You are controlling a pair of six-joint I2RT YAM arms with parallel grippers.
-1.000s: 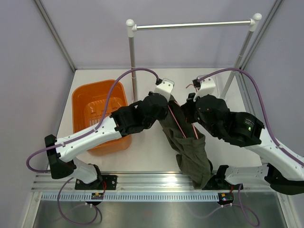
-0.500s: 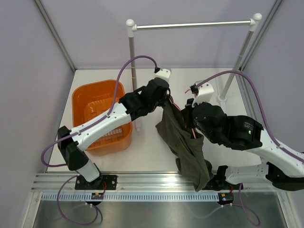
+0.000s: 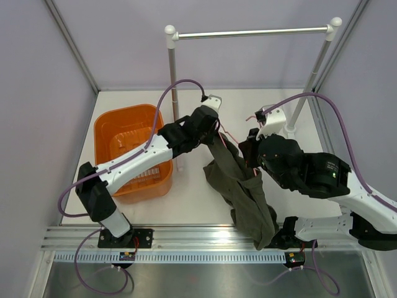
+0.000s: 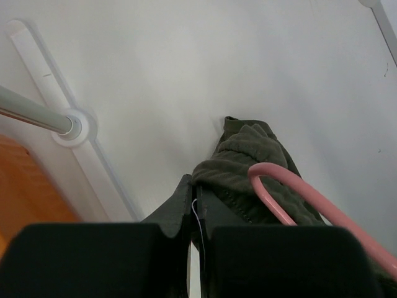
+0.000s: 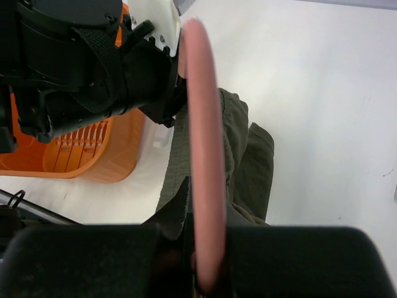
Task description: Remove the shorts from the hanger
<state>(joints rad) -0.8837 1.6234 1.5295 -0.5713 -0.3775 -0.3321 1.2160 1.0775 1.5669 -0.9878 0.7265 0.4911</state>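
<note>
The dark olive shorts (image 3: 245,192) hang in mid-air between the two arms, their lower end drooping toward the table's near edge. My left gripper (image 3: 217,132) is shut on a fold of the shorts' upper edge (image 4: 248,155), its jaws (image 4: 197,194) pinching the fabric. The pink hanger (image 4: 298,200) loops through the cloth right beside that grip. My right gripper (image 5: 205,248) is shut on the hanger (image 5: 201,136), whose bar runs up from between its fingers. In the top view only a short piece of the hanger (image 3: 227,135) shows above the fabric, and the right gripper (image 3: 250,162) sits against the shorts.
An orange basket (image 3: 118,133) stands on the table at the left, under the left arm. A silver rail (image 3: 248,32) spans the back on two posts; the left post (image 3: 173,93) rises just behind the left gripper, its foot (image 4: 71,124) close by.
The left gripper has drawn the shorts' upper edge down, and the fabric is still on the hanger. The right gripper keeps the hanger nearly in place.
</note>
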